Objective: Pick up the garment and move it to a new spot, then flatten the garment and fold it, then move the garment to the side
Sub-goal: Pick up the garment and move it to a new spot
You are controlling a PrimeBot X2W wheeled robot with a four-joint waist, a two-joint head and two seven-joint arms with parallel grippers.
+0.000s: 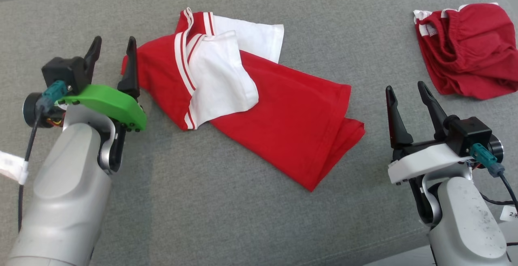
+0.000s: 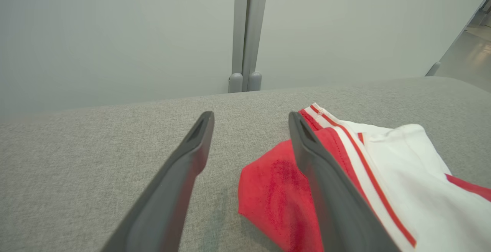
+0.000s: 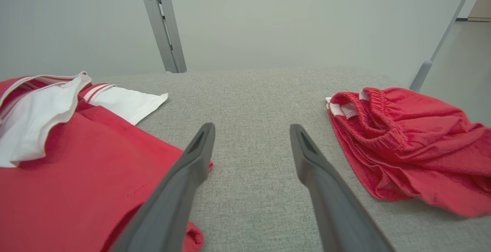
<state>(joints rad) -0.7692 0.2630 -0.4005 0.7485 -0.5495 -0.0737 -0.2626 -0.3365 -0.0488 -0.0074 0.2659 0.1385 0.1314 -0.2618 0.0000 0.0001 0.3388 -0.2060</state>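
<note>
The garment (image 1: 283,120), a red shirt with white sleeves and striped trim, lies on the grey cushion (image 1: 202,217) near the middle of the head view. Its body runs from about 11 o'clock to 5 o'clock, doubled over itself, with one white sleeve (image 1: 220,79) flopped across the chest and the hem bunched at the lower corner. A second red piece, the shorts (image 1: 469,51), sits well apart at 2 o'clock. The left gripper (image 1: 114,41) stands at the shirt's 9 o'clock edge with its jaws spread and nothing between them. Its inner finger is just beside the red shoulder fabric, though whether it touches cannot be told. The right gripper (image 1: 405,86) hangs at roughly 4 o'clock from the shirt, likewise wide open and empty, clear of both pieces. The step in hand looks like flattening. To do it well, each gripper should take a single layer at an outer edge — left at the shoulder, right at the bunched hem — and the two should draw apart along the 11-to-5 line so the doubled cloth slides open. The loose sleeve should be laid out before any fold, and the right arm kept off the shorts.
</note>
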